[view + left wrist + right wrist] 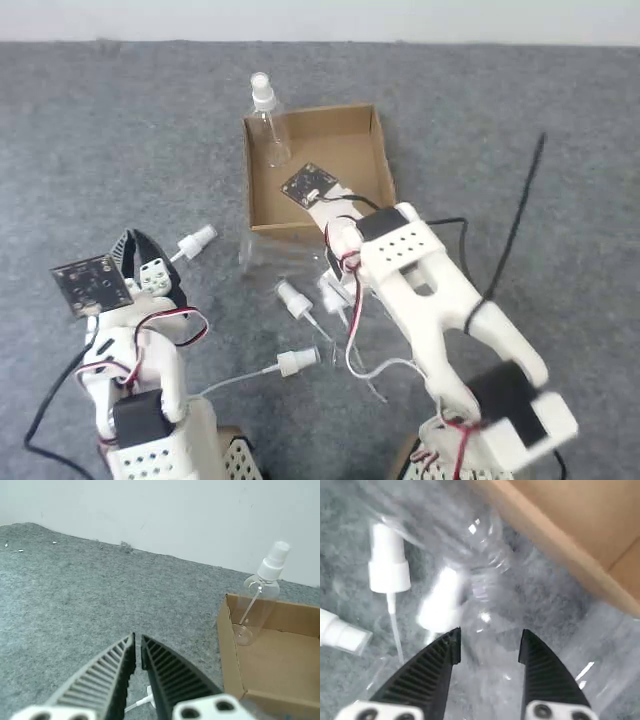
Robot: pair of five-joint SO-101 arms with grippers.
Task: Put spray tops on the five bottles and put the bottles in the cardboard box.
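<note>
High cam: brown cardboard box (340, 150) sits mid-table, one clear plastic bottle w/ white spray top (272, 130) standing in its far corner, so approx one of five looks done. Loose white spray tops (296, 299) w/ thin dip tubes lie scattered just in front of the box. Left wrist cam: left gripper (138, 641) fingers all but closed, only a slit between them, nothing held; it hangs over the carpet. Right wrist cam: right gripper (490, 636) fingers part open, poised over an uncapped clear bottle (485, 580) lying by the box wall, not clamped on it. Bottle prob. v. light, thin-walled, slick, will dent if squeezed; best taken mid-body w/ a gentle pinch. Surface is grey felt-like carpet (500, 100), which should stop rolling; plain white wall (400, 20) behind.
</note>
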